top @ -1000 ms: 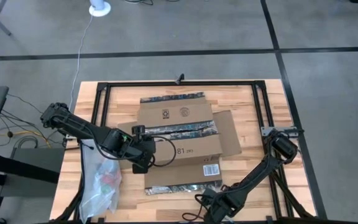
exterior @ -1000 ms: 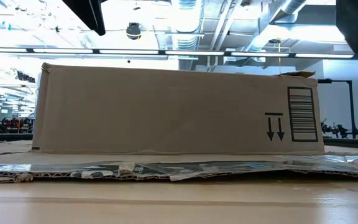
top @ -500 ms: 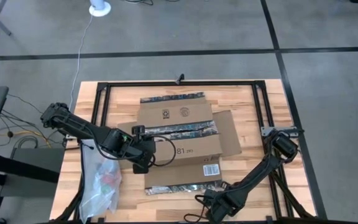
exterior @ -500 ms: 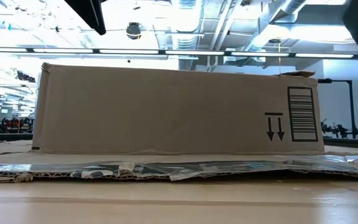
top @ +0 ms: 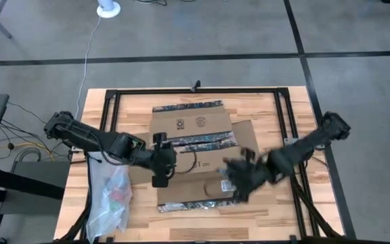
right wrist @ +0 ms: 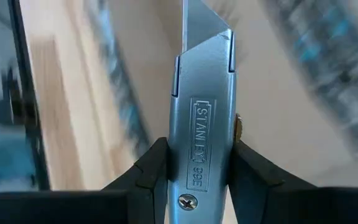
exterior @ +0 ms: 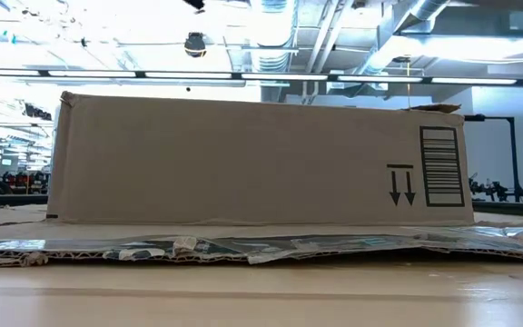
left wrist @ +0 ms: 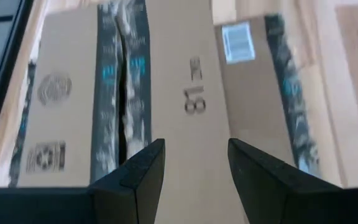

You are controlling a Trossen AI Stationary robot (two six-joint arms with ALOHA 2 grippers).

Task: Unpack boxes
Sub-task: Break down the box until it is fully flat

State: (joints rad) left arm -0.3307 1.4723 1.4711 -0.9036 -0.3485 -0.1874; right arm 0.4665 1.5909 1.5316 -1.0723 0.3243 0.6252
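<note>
two claws over one box (top: pixel 195 152) lying mid-counter (top: pixel 269 210), long axis across. right claw (right wrist: pixel 194 155) clamped on utility knife (right wrist: pixel 201 106), blade out, above box's near right end. left claw (left wrist: pixel 194 162) spread, empty, above left end near taped seam (left wrist: pixel 126 93).

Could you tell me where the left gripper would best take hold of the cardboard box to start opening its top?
Probably at the taped centre seam, coming straight down from above. The cardboard box lies flat, and the seam already gapes along the dark tape, leaving a flap edge to pinch. The left gripper hovers open over the top panel beside that seam. The right gripper holds a utility knife.
</note>
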